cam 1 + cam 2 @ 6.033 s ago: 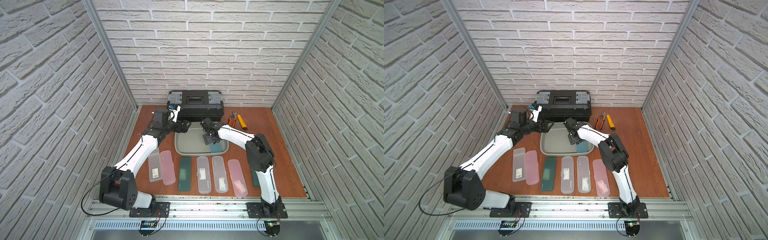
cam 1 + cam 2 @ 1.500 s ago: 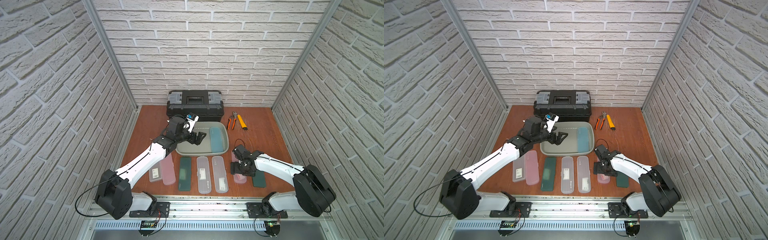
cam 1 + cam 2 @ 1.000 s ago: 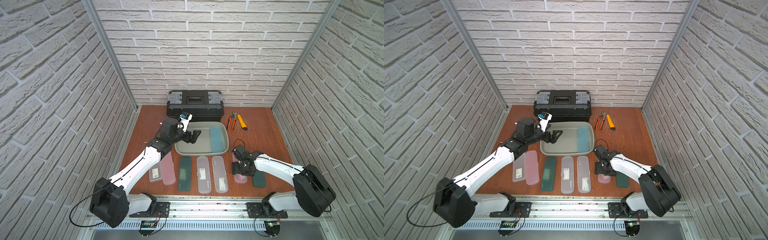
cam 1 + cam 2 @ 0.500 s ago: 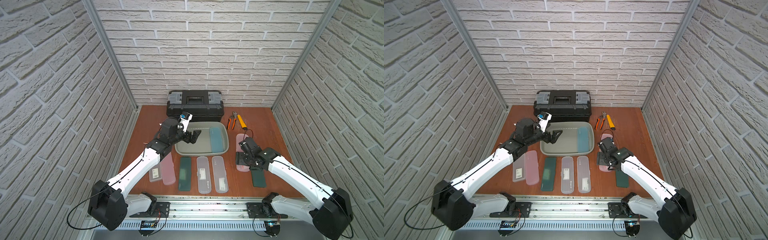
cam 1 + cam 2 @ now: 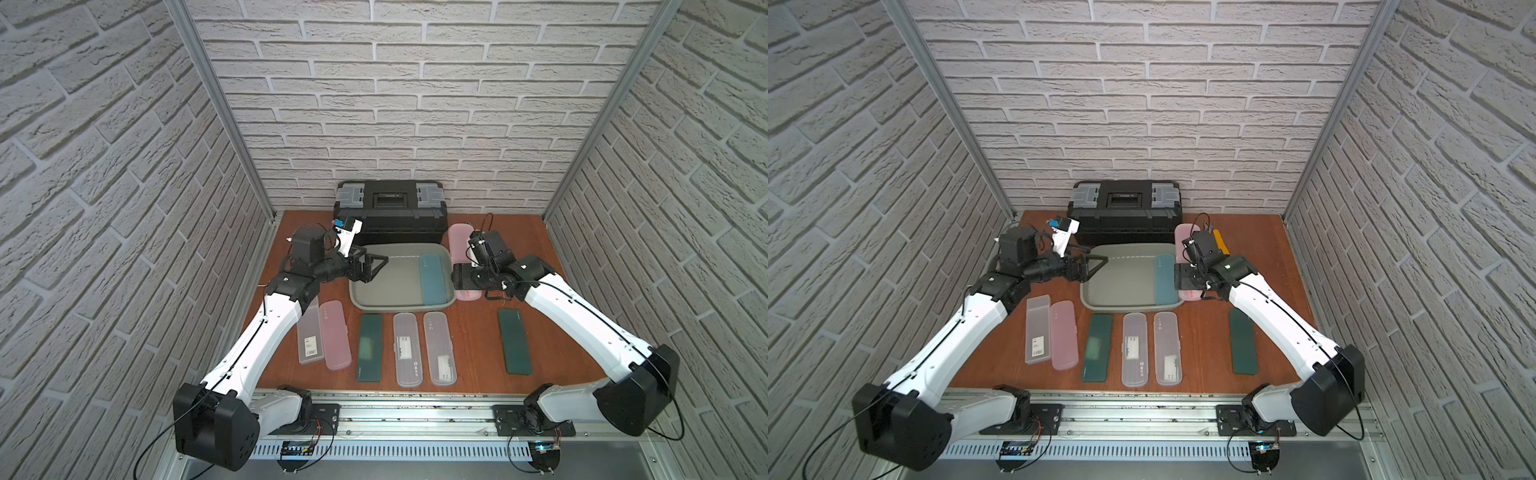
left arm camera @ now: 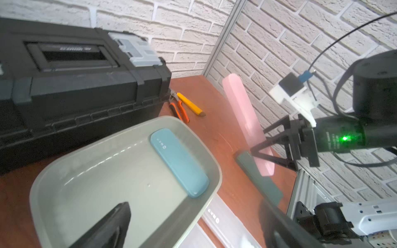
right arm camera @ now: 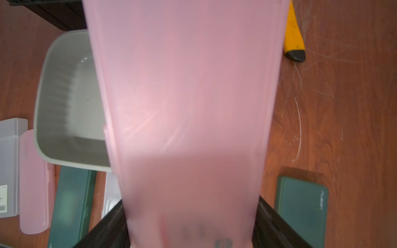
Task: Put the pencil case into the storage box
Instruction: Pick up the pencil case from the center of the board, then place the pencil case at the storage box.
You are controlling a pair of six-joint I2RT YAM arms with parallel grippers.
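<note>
Right arm reaches out from its base at the near right corner, long white link slanting toward the storage box (image 5: 399,309), with the wrist bent in at the box's right side. Right claw (image 5: 467,277) is clamped on the pink pencil case (image 5: 458,241), gripping near its lower end. The fingers (image 7: 277,225) sit on both long edges.

The case stands steeply tilted, top end leaning toward the back wall, and is clearest from the left wrist (image 6: 242,111). It is outside the box, just beside the right rim. Its low end is clear of the bench (image 5: 478,345).

Left arm is stretched forward from the near left corner, forearm roughly level. Left claw (image 5: 374,268) points across the box's left rim, spread wide with nothing in it.

- In the box: one teal pencil case (image 5: 432,276) lying flat along the right wall.
- On the bench in front of the box, a row lying flat: clear case (image 5: 309,332), pink case (image 5: 336,334), dark green case (image 5: 370,347) and two more clear cases (image 5: 408,353).
- Off to the right, under the right arm: another dark green case (image 5: 515,347).
- Behind the box, against the back wall: a black toolbox (image 5: 390,216), lid down.
- On the bench right of the toolbox: pliers (image 6: 179,107) and a yellow-handled tool (image 6: 191,105).
</note>
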